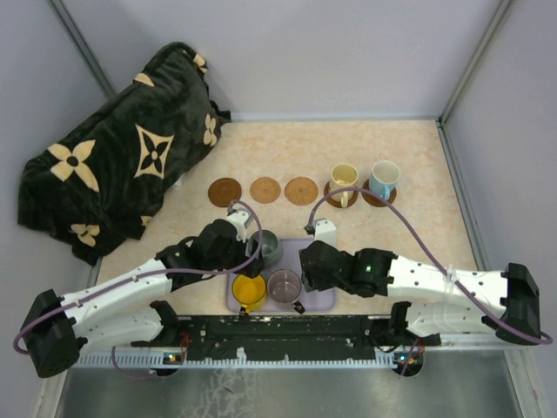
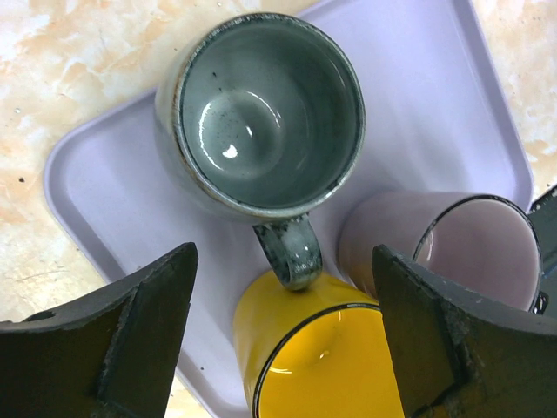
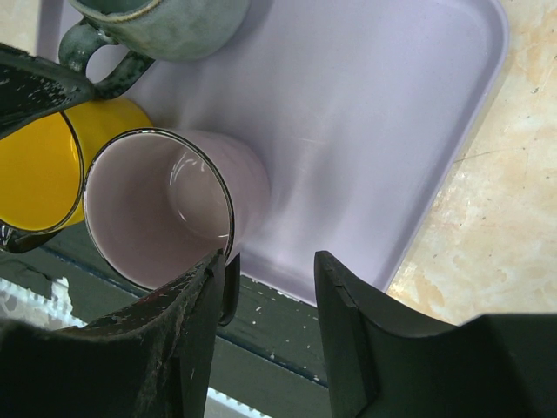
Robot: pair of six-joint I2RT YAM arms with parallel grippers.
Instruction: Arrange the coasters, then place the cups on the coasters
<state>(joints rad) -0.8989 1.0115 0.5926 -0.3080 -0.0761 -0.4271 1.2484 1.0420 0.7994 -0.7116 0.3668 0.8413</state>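
The cups stood in two groups: the grey-green cup (image 1: 265,248), yellow cup (image 1: 249,290) and purple-grey cup (image 1: 284,286) crowded the lavender tray (image 3: 374,131), whose right side lay bare, while the cream cup (image 1: 344,178) and blue cup (image 1: 384,178) sat on two coasters (image 1: 377,200). Three bare coasters (image 1: 265,189) lay beyond the tray. The left gripper (image 2: 283,261) gaped empty over the grey-green cup's handle. The right gripper (image 3: 268,261), parted and empty, stood beside the purple-grey cup's rim.

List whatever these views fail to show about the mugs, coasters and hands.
Top view: cream mug and blue mug cover most of their coasters.
Left wrist view: yellow mug is cut off by the bottom edge.
Right wrist view: right hand hides the purple mug's near side.
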